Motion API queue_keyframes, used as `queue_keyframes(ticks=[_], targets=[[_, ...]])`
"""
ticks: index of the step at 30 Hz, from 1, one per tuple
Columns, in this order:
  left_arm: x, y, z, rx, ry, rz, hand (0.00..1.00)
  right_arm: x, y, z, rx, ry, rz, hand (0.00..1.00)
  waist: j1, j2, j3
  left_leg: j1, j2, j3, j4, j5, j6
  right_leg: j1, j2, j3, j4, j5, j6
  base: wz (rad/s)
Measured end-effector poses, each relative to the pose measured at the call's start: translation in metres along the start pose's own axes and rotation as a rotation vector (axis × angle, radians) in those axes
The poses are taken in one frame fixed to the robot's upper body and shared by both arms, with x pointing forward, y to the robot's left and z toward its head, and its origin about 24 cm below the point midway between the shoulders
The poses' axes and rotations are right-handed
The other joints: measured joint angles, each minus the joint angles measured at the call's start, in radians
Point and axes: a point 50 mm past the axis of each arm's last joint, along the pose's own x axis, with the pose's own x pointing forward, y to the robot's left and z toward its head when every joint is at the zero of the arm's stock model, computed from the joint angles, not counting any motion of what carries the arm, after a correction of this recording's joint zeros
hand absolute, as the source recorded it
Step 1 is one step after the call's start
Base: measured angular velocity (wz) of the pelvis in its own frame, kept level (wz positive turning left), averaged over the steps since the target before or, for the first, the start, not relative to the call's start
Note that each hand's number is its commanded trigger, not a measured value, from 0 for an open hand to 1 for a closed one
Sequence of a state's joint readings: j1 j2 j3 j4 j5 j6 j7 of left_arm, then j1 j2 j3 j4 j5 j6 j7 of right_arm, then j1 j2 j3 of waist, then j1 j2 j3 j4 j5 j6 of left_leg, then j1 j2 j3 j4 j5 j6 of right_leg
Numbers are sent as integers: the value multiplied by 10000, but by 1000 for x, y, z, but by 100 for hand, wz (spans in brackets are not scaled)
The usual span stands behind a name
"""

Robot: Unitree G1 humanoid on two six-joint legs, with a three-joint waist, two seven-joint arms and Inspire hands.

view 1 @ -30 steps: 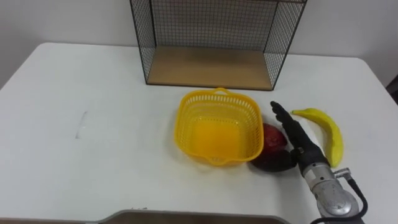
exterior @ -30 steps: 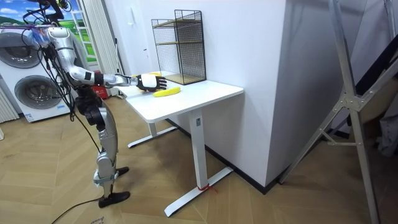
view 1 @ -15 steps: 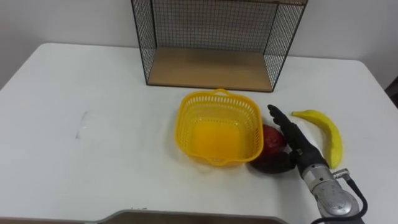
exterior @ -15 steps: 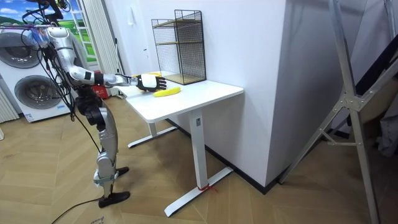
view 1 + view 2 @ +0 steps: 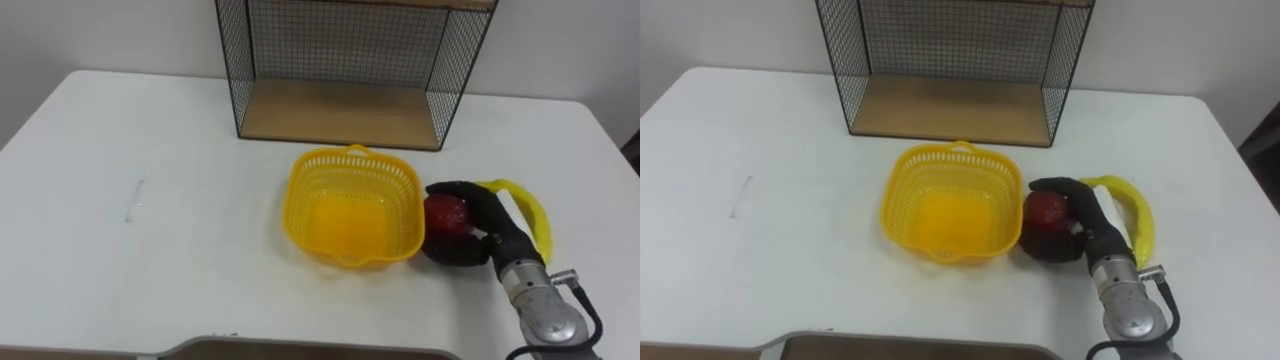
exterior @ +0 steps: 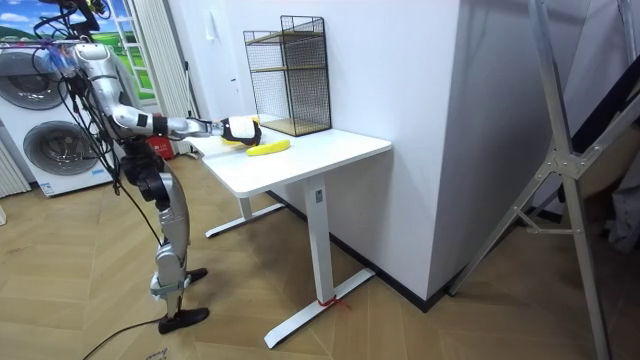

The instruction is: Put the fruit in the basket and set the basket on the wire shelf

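The robot stands at a long side of a white table [image 5: 150, 140], its right arm reaching out over the top. The right hand [image 5: 492, 228] is clenched round a red fruit [image 5: 444, 212], fingers curled over its far side and the thumb against its near side. The fruit is outside the basket, just beside its right wall; whether the two touch cannot be told. The yellow plastic basket [image 5: 296, 200] stands upright near the middle of the table with nothing in it. A banana [image 5: 537, 212] lies on the table just right of the hand, partly hidden behind the fingers, its length running near to far. The wire shelf [image 5: 340, 110] stands at the far edge of the table, beyond the basket and apart from it; its wooden lower board is bare. A faint short mark [image 5: 133, 200] shows on the tabletop well to the left of the basket. In the room view the shelf has two tiers.
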State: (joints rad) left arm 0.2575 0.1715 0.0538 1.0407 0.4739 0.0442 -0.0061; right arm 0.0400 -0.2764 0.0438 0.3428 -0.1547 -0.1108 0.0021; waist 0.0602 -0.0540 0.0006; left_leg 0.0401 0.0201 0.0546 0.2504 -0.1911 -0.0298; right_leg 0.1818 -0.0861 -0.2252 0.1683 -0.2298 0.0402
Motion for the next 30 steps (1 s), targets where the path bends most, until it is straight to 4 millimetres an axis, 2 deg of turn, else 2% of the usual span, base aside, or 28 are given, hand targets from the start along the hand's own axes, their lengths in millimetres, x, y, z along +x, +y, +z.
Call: queue_keyframes(ticks=[13, 19, 26, 30], targets=[[0, 2, 0, -184, 18, 89, 0, -1, 0, -7, 897, 187, -258, 100, -33, 1, -5, 122, -7, -3, -84, 0, 0, 96, -5, 21, -25, -1, 0, 0], [-1, 3, -1, -214, -29, 146, 0, -3, -2, -17, 2488, 450, -601, 100, -37, -1, -18, 127, -7, -12, -61, 0, 0, 115, -4, 26, -31, 0, 0, 0], [-2, -1, -6, -214, 89, 215, 0, -6, -3, -29, 5423, 890, -1164, 100, -48, 12, -20, 243, -15, 2, -69, 0, 1, 261, -14, -23, -41, -1, 3, 1], [-3, -4, -11, -231, 222, 162, 0, -8, -4, -32, 6504, 876, -1327, 100, -121, 85, -68, 231, -21, -7, -62, 0, 1, 303, -10, -66, -156, 9, 11, 2]])
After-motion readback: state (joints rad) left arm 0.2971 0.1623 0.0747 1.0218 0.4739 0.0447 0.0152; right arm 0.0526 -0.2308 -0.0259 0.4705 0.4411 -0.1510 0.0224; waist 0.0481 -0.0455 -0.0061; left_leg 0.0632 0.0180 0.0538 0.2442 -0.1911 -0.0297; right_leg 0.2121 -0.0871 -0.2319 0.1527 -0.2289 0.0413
